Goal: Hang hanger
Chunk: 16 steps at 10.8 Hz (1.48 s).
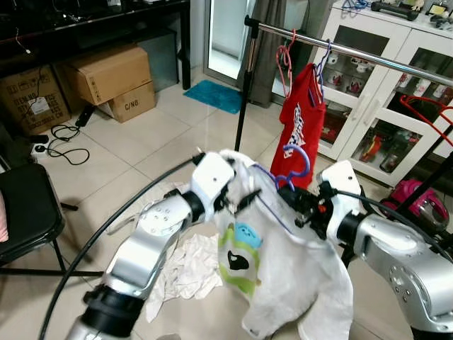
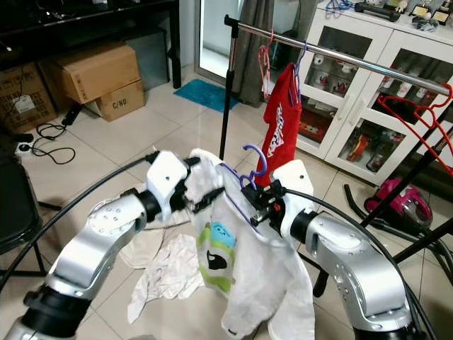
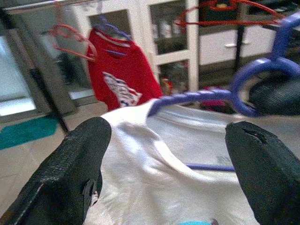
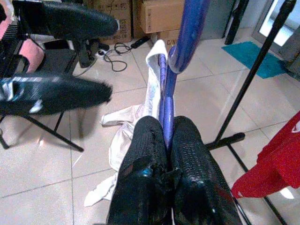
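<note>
We hold a purple hanger [image 2: 249, 185] in the air in front of us, carrying a white T-shirt [image 2: 258, 273]. The hanger is thin purple plastic with a curled hook [image 1: 297, 159] sticking up, below the level of the rail [image 1: 368, 54]. One shoulder arm of it runs out of the shirt's neck as a straight purple bar.

The right gripper [image 4: 168, 140] is clamped shut on the hanger, fingers [image 4: 146, 154] pressed either side of the purple stem just under the hook. The left gripper [image 3: 164, 154] is spread wide, its two black fingers [image 3: 77, 164] apart, at the shirt's left shoulder; in the head views it sits up against the bunched white cloth there [image 1: 225, 190].

The T-shirt is white with a green, blue and black cartoon print [image 1: 239, 262] on the front, hanging crumpled down between both arms toward the floor [image 1: 134, 152].

Behind it stands a metal garment rack, its rail slanting across the upper right and its black upright [image 1: 245, 85] rising from the floor. On the rail hang an empty pink hanger [image 1: 285, 60] and a red T-shirt [image 1: 303, 120] with a white print, on its own purple hanger. A red hanger [image 1: 425, 110] sits further right.

More white cloth [image 1: 185, 265] lies on the tiled floor under the left arm. Cardboard boxes [image 1: 113, 79] sit against the far wall, a white glass-door cabinet [image 1: 382, 99] behind the rack, a black chair [image 1: 25, 212] on the left.
</note>
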Available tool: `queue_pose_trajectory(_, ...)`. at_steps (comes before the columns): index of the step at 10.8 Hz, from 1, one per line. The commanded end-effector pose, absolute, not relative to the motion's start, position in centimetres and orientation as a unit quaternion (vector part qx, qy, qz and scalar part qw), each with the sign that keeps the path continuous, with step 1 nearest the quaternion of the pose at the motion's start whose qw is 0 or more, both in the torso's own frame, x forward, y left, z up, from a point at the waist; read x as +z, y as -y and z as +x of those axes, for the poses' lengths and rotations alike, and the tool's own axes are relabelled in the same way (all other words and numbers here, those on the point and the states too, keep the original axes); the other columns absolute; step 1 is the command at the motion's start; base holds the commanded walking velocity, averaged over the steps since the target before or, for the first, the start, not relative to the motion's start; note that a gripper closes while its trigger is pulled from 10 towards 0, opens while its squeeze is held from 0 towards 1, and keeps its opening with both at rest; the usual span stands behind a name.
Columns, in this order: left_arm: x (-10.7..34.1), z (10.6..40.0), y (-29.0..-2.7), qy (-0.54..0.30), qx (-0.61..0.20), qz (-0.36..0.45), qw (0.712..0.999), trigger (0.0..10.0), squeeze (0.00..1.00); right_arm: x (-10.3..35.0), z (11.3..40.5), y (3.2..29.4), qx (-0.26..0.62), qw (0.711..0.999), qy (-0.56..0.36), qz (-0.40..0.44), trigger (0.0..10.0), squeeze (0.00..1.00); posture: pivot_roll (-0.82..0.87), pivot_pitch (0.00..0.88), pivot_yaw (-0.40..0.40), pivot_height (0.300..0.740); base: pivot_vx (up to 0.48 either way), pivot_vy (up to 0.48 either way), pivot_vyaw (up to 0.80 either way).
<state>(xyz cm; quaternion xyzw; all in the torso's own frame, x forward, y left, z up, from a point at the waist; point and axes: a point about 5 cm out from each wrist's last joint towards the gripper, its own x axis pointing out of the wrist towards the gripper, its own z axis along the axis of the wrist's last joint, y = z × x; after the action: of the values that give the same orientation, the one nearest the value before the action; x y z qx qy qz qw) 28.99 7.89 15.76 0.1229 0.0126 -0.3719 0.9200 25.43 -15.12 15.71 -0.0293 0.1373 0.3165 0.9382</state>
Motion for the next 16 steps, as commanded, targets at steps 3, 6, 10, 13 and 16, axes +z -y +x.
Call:
queue_pose_trajectory(3,15.5,30.2,-7.8,-0.024,-0.35,0.12,0.929,10.0,0.0,16.9,25.7,14.6,0.328,0.938,-0.112,-0.032,10.0,0.0,0.02,0.0,-0.069,0.74,0.0,0.0,0.0)
queue_pose_trajectory(6,14.9,32.1,-8.1,-0.034,-0.301,0.112,0.947,10.0,0.0,17.4,25.3,14.1,0.346,0.933,-0.099,-0.024,10.0,0.0,0.02,0.0,-0.06,0.74,0.0,0.0,0.0)
queue_pose_trajectory(10,14.6,33.1,-8.7,-0.032,-0.288,0.107,0.951,2.8,0.0,17.7,25.0,14.1,0.353,0.931,-0.093,-0.019,10.0,0.0,0.01,0.0,-0.06,0.74,0.0,0.0,0.0)
queue_pose_trajectory(13,14.4,33.0,-8.1,-0.032,-0.327,0.107,0.938,0.0,0.0,17.7,25.1,14.1,0.353,0.931,-0.093,-0.018,10.0,0.0,0.02,0.0,-0.061,0.74,0.0,0.0,0.0)
queue_pose_trajectory(16,14.4,33.1,-7.9,-0.03,-0.329,0.108,0.938,0.0,0.0,17.6,25.1,14.2,0.352,0.931,-0.093,-0.018,10.0,0.0,0.01,0.0,-0.057,0.74,0.0,0.0,0.0)
